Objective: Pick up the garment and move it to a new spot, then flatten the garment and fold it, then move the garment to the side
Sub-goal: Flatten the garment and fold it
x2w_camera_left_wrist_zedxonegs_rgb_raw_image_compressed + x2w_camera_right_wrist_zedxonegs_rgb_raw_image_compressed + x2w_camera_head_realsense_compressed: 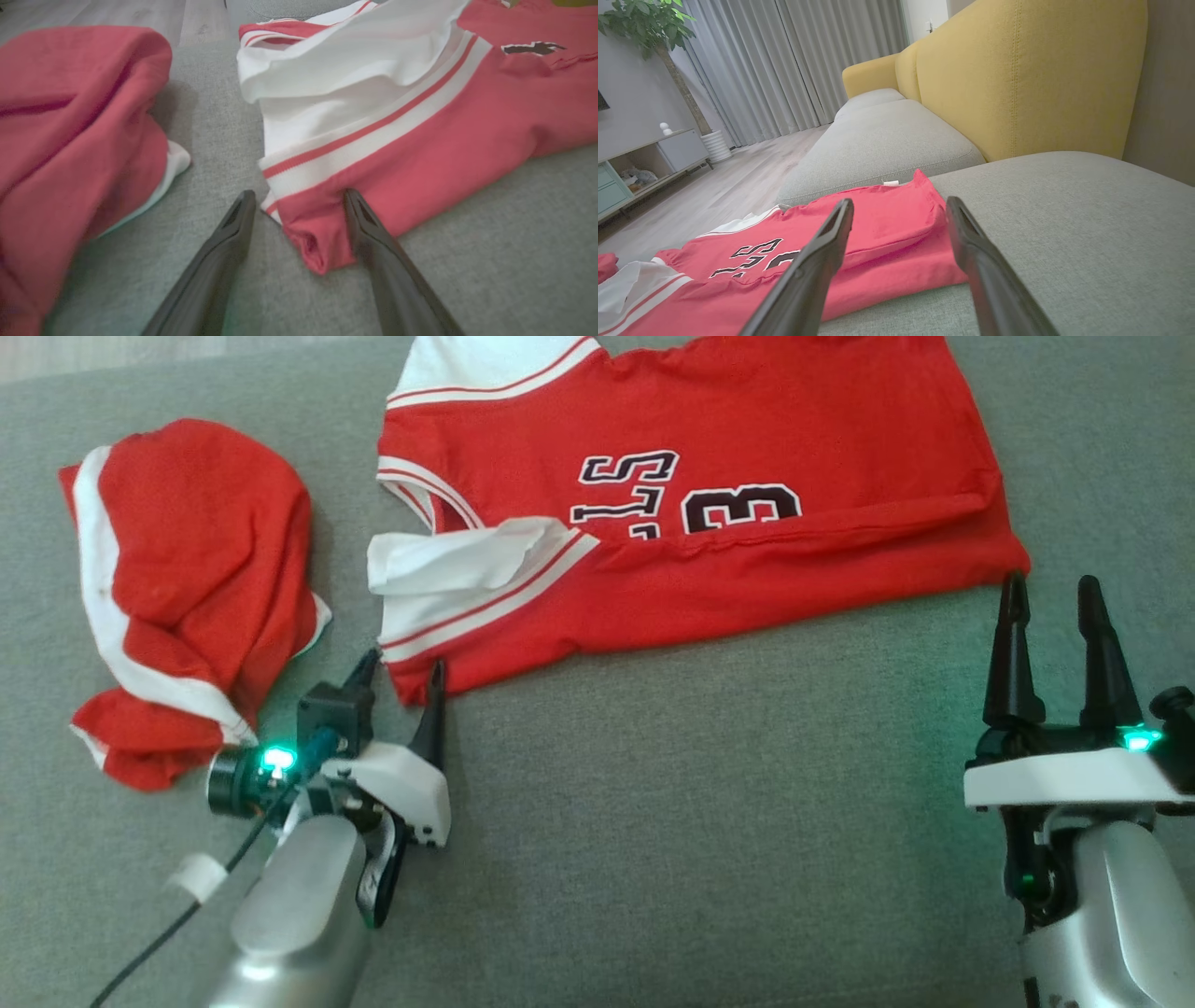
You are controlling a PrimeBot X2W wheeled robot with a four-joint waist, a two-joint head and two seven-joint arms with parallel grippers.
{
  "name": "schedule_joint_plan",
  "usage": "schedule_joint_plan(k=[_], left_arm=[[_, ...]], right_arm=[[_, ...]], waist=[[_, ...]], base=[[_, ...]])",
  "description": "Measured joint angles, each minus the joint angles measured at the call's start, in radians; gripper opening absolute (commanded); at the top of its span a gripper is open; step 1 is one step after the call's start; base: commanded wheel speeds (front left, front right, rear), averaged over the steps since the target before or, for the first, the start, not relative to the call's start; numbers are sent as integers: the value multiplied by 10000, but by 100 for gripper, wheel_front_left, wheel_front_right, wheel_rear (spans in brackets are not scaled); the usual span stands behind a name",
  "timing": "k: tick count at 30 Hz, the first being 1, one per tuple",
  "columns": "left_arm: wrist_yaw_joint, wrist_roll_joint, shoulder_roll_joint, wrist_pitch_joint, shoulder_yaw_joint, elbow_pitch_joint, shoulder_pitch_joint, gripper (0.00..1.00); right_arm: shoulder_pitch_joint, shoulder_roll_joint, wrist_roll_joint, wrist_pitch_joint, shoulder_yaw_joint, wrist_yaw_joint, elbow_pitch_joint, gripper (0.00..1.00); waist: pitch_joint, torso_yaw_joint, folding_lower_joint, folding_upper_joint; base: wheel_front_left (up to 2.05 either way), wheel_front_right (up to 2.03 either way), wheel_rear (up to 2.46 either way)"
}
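The garment (709, 495) is a red jersey with white striped trim and black lettering, lying partly folded on the grey sofa seat (700, 849). My left gripper (405, 663) is open at its near left corner. In the left wrist view that red corner (308, 233) lies between the fingers of the left gripper (299, 193), and the right finger rests against the fabric. My right gripper (1050, 582) is open just below the jersey's near right corner. The right wrist view shows the right gripper (899, 201) pointing at the jersey's folded edge (887, 224), with nothing held.
A second red and white garment (187, 588) lies crumpled to the left of the jersey, close to my left arm. A yellow sofa back (1017, 79) rises on the right in the right wrist view. Wooden floor (728, 186), a cabinet (644, 158) and curtains lie beyond.
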Motion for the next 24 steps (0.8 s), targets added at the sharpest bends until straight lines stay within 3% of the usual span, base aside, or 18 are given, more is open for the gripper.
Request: schedule_joint_plan(k=[5,6,7,8,17,24], left_arm=[[-31,-2,0,182,-98,474,-445,100],[-75,-2,0,267,-123,531,-493,59],[-153,-2,2,341,-182,566,-537,5],[-219,-2,2,407,-261,598,-589,0],[-17,0,-69,75,-359,443,-569,0],[42,207,-42,-221,-627,-796,-612,0]], right_arm=[[-39,2,-6,-2,6,0,17,100],[-49,2,-12,-2,4,0,17,100],[-56,2,-27,-2,-6,0,19,100],[-67,8,-36,-2,-31,0,29,100],[-435,21,-928,836,-773,0,765,100],[-1918,31,-2571,3081,-2207,0,2368,100]], waist=[[70,-135,0,0],[65,-145,0,0],[56,-149,0,0],[41,-146,0,0],[-238,113,0,0],[-203,414,0,0]], base=[[0,0,0],[0,0,0],[0,0,0],[0,0,0],[0,0,0],[0,0,0]])
